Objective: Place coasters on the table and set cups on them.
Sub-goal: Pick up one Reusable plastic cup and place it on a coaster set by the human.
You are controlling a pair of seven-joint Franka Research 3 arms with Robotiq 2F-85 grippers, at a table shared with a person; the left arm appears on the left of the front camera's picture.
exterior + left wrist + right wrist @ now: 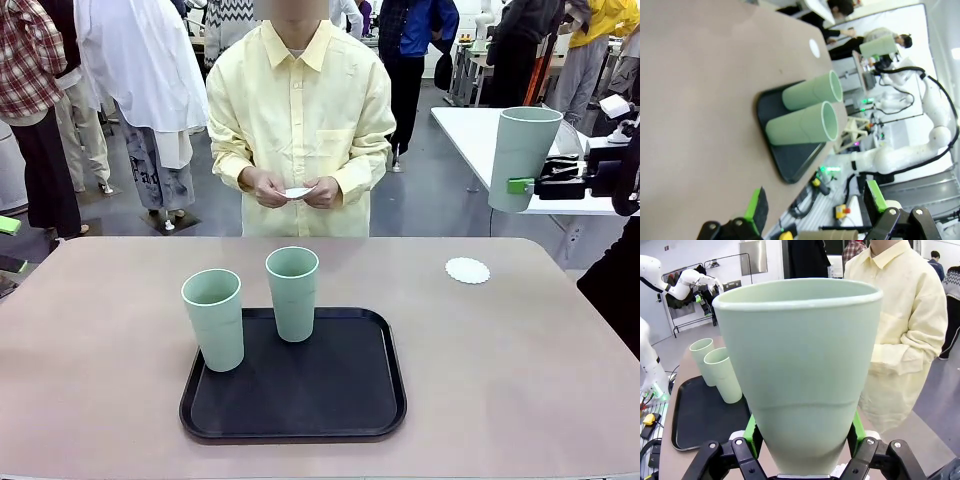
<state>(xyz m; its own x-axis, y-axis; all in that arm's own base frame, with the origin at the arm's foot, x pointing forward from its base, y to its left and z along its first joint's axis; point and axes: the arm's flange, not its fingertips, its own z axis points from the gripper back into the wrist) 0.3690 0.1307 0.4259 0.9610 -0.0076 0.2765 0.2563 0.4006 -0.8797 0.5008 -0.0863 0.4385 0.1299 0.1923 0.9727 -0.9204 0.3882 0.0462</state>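
Clamping cup [800,355] near base betw. pads, R hand [803,436] holds it upright.

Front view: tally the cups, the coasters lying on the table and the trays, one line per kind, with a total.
Cups: 3 (left cup and right cup on the tray, third cup in the right claw)
Coasters lying on the table: 1 (coaster)
Trays: 1
Total: 5

Bright, even overhead light; shadows faint, soft. Left wrist view washed out at right edge. Wide lens bulges the near cup [800,370].
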